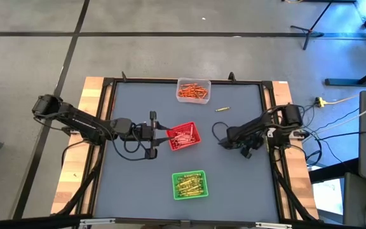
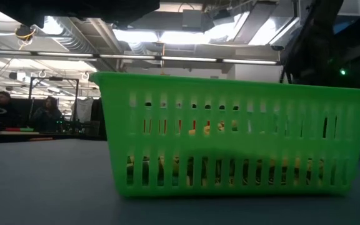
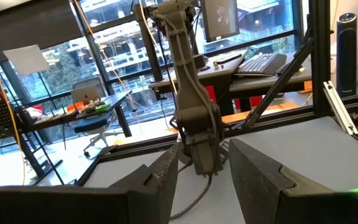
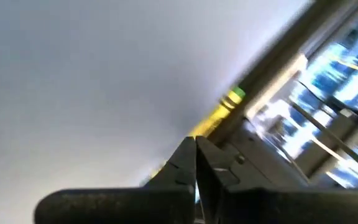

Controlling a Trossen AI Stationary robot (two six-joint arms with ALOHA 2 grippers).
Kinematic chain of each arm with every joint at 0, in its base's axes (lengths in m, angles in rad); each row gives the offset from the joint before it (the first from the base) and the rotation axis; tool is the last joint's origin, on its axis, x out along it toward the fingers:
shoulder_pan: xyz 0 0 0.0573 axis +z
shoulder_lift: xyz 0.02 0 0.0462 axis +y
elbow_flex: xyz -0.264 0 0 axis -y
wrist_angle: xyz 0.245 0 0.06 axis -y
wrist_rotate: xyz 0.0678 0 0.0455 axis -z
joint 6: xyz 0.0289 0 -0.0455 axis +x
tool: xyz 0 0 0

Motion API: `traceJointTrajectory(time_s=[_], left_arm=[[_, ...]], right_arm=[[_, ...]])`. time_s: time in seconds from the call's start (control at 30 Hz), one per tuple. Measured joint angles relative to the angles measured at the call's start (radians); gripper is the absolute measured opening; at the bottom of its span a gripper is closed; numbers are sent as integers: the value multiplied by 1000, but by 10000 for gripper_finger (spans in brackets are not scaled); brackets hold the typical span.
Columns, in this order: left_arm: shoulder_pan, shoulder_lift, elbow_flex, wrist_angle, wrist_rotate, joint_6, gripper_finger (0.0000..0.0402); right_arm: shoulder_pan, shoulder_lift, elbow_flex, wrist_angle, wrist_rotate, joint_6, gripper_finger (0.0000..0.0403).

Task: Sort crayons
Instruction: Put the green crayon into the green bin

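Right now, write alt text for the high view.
Overhead: left gripper at the red tray, right gripper shut, moving near the table's right side. Orange crayons fill a clear tray; a green tray sits near; one loose crayon.

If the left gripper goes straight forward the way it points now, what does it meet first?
Most likely the right arm: the left gripper, part open and holding nothing visible, points directly at it. Beyond the tray sits the right gripper. The left gripper's path clears the rim.

Even overhead light on the desk (image 1: 138, 184), glaring ceiling strips (image 2: 186, 37) at desk level, green tray (image 2: 230, 134) softly blurred, right wrist view smeared
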Motion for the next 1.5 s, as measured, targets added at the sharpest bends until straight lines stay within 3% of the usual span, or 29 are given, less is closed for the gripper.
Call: traceJointTrajectory(time_s=[0.37,0.6,0.77,0.93,1.0,1.3,1.4,1.5], left_arm=[[0,0,0,0,0,0,128],[0,0,0,-1,0,0,128],[1,0,0,0,0,0,128],[1,0,0,0,0,1,128],[1,0,0,-1,0,1,128],[1,0,0,-1,-4,1,128],[1,0,0,-1,-4,1,128],[1,0,0,-1,-4,1,128]], right_arm=[[91,-132,71,-29,-4,87,1],[94,-285,99,-43,187,100,1],[34,-438,151,38,309,-102,1],[-81,-523,154,255,318,-420,1],[-132,-524,154,338,316,-574,1],[-368,-435,152,650,259,-882,9],[-446,-390,152,653,232,-946,43],[-517,-345,151,657,126,-1041,95]])
